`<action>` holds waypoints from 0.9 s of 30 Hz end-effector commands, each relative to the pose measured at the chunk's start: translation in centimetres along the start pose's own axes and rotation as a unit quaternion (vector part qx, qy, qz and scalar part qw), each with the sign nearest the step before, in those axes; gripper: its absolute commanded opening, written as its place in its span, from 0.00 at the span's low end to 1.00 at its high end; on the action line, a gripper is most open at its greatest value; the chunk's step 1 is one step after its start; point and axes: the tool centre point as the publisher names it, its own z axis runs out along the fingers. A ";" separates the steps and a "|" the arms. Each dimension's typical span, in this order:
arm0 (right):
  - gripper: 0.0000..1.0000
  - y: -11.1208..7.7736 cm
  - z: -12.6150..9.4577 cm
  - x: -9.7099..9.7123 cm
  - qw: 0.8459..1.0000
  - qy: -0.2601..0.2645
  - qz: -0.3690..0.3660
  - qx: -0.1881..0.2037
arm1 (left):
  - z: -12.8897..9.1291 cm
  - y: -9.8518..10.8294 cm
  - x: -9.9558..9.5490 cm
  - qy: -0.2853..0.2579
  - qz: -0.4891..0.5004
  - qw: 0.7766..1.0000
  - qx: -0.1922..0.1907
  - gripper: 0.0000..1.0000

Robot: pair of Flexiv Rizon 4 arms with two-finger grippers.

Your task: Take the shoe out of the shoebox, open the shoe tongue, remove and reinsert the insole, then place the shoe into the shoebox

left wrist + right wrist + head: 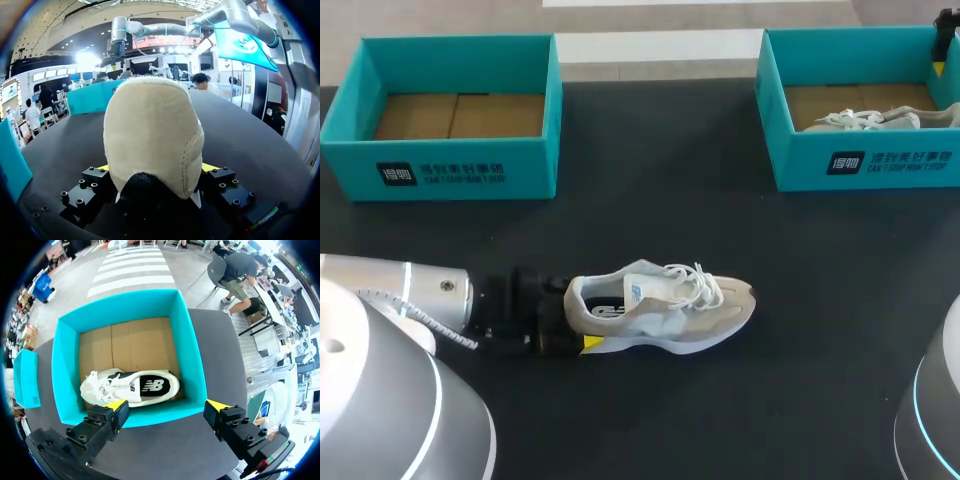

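While the left gripper [156, 169] pinches the beige cloth sneaker [665, 308], the right gripper [167, 406] — jaws apart — hangs above the teal cardboard shoebox [193, 365].

Black table [660, 200], matte top, evenly lit, faint pale sheen, straight far edge in head view

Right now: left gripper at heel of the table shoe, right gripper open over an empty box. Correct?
No: the box under the right gripper holds a white shoe, per the right wrist view. Otherwise right: left gripper at the heel of the table shoe.
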 end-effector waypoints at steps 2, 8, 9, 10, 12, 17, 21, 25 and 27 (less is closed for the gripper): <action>1.00 -0.1 0.0 0.0 1.000 0.001 0.000 -0.002 | -0.6 0.0 -0.2 0.012 0.003 1.000 0.002 0.00; 1.00 -0.1 0.0 0.0 1.000 0.001 0.000 -0.002 | -1.3 0.3 -0.5 0.017 0.003 1.000 0.001 0.00; 1.00 -0.1 0.0 0.0 1.000 0.001 0.000 -0.002 | -1.3 0.4 -0.6 0.017 0.003 1.000 0.001 0.00; 1.00 -0.1 0.0 0.0 1.000 0.001 0.000 -0.002 | -1.2 0.4 -0.6 0.017 0.003 1.000 0.000 0.00; 1.00 -0.1 0.0 0.0 1.000 0.001 0.000 -0.002 | -1.0 0.3 -0.4 0.016 0.001 1.000 -0.001 0.00; 1.00 -0.1 0.0 0.0 1.000 0.001 0.000 -0.002 | -0.4 0.3 0.1 0.017 -0.004 1.000 -0.004 0.00; 1.00 -0.1 0.0 0.0 1.000 0.001 0.000 -0.002 | -0.4 0.4 0.1 0.018 -0.004 1.000 -0.005 0.00; 1.00 -0.1 0.0 0.0 1.000 0.001 0.000 -0.002 | -0.4 0.4 0.1 0.018 -0.004 1.000 -0.005 0.00; 1.00 -0.1 0.0 0.0 1.000 0.001 0.000 -0.002 | -0.4 0.4 0.1 0.018 -0.004 1.000 -0.005 0.00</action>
